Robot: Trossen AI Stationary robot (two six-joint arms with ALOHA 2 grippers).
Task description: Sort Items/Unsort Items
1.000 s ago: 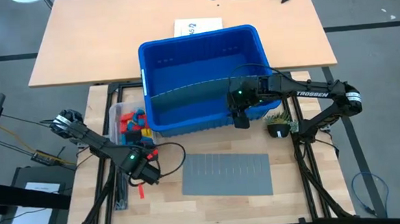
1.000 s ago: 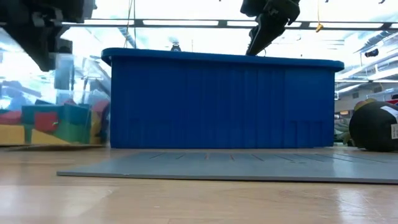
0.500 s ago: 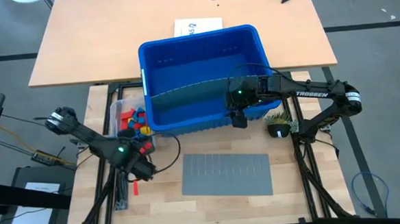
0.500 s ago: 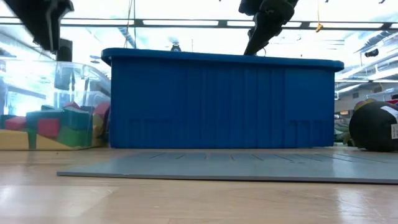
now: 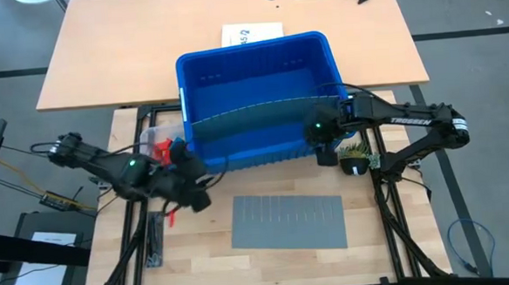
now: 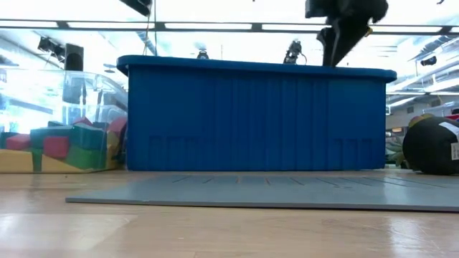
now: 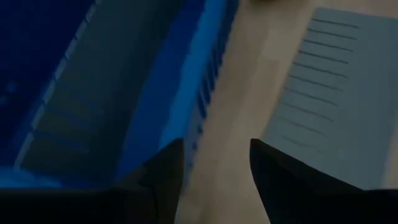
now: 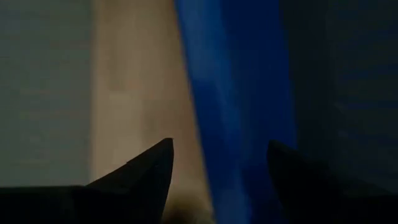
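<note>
Several toy items (image 6: 57,147) in red, green, yellow and blue lie in a clear box (image 6: 86,93) to the left of the blue bin (image 5: 255,77). From above, only a red item (image 5: 161,150) and a blue item (image 5: 178,150) show past my left arm. My left gripper (image 5: 198,196) (image 7: 214,146) hangs open and holds nothing, above the table just near of the bin's left near corner. My right gripper (image 5: 325,152) (image 8: 217,146) is open and holds nothing, above the bin's near wall at its right end.
A grey slotted divider (image 5: 253,116) stands across the inside of the bin. A second grey sheet (image 5: 287,221) lies flat on the table nearer the front. A dark round object (image 5: 353,165) sits to the right of the bin. A paper (image 5: 250,34) lies behind the bin.
My left gripper has risen from low over the table's left near part. It has swung toward the bin and turned to point along the bin's near wall. My right gripper has moved toward the table's right edge, along the bin's near wall to its right end.
</note>
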